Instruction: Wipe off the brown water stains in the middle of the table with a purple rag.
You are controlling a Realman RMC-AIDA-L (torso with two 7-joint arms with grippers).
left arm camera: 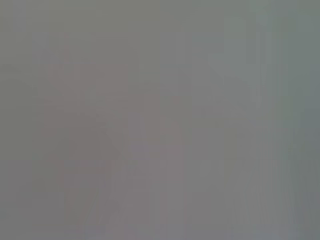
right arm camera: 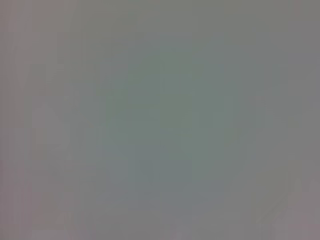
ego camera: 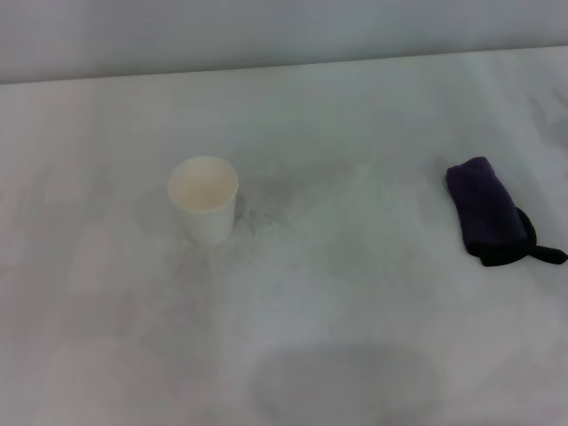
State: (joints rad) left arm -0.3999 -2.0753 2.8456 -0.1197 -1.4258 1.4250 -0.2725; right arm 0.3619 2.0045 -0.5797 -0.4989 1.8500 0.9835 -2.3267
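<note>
Upright white paper cup (ego camera: 204,198), tan-looking inside

From my left wrist camera I get only a flat, featureless grey field filling the whole picture. A faint pinkish-mauve tint sits in the middle and lower part, and a slightly greener, cooler grey runs along one edge, with soft streaks between them. I cannot tell what surface this is. No edge, object or shadow stands out clearly enough for me to name it. I see no cloth, no cup, no stain and no part of either arm here, and none of this arm's own hardware shows against the grey. The tones blend into each other without any sharp line that I could use to place anything.
</note>
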